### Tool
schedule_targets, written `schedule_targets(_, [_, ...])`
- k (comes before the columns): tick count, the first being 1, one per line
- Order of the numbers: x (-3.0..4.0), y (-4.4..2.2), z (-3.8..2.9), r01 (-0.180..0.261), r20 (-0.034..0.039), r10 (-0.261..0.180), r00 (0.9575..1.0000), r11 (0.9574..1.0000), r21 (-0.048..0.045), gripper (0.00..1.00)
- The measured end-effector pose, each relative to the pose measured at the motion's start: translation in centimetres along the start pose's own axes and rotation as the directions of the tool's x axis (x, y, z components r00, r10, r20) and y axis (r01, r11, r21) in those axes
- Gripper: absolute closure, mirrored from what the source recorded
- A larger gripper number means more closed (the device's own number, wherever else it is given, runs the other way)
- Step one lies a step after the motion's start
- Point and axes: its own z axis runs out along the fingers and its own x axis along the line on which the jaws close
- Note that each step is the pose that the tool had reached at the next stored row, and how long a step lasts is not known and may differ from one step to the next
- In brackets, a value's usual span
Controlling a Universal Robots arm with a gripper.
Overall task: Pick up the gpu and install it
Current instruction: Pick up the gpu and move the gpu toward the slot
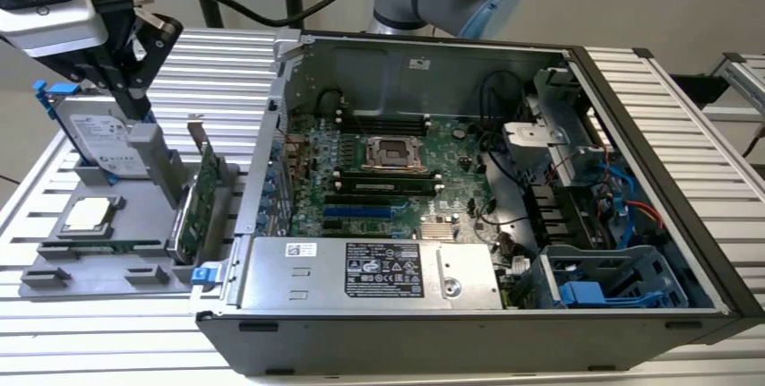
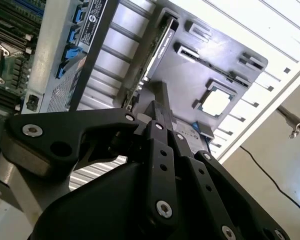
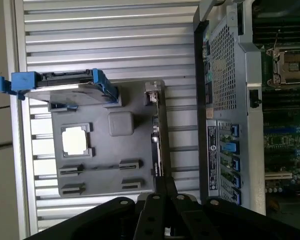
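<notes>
Not yet grasping thin green-and-black gpu card (image 1: 206, 191), upright in grey plastic tray (image 1: 50, 278); black claw (image 1: 135, 104) closed, empty, above.

The ribbed metal surface (image 1: 96, 332) is gleaming dully; the grey plastic tray (image 1: 54, 265) and black gripper (image 1: 134, 104) are looking matt.

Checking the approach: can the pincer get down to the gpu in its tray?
Probably yes: the gpu stands on edge in the grey tray, its top edge bare, with the pincer above and the hard drive off to one side.
</notes>
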Motion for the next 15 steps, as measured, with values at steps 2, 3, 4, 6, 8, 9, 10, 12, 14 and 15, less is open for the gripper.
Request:
schedule_targets(2, [-0.02, -0.28, -0.01, 0.0, 0.0, 0.0, 1.0, 1.0, 0.0, 1.0])
schedule_targets(3, [-0.03, -0.42, -0.02, 0.0, 0.0, 0.0, 1.0, 1.0, 0.0, 1.0])
schedule_targets(4, [-0.04, -0.56, -0.03, 0.0, 0.0, 0.0, 1.0, 1.0, 0.0001, 1.0])
schedule_targets(6, [-0.06, -0.83, -0.04, 0.0, 0.0, 0.0, 1.0, 1.0, 0.0, 1.0])
schedule_targets(8, [-0.08, -1.09, -0.05, 0.0, 0.0001, 0.0, 1.0, 1.0, 0.0, 1.0])
schedule_targets(9, [-0.09, -1.22, -0.06, 0.0, 0.0, 0.0, 1.0, 1.0, 0.0, 1.0])
schedule_targets(10, [-0.1, -1.36, -0.06, 0.0, 0.0, 0.0, 1.0, 1.0, 0.0, 1.0])
schedule_targets(12, [-0.12, -1.64, -0.08, 0.0, 0.0, 0.0, 1.0, 1.0, 0.0, 1.0])
schedule_targets(14, [-0.13, -1.87, -0.09, 0.0, 0.0, 0.0, 1.0, 1.0, 0.0, 1.0])
schedule_targets(15, [-0.14, -2.0, -0.1, 0.0, 0.0, 0.0, 1.0, 1.0, 0.0, 1.0])
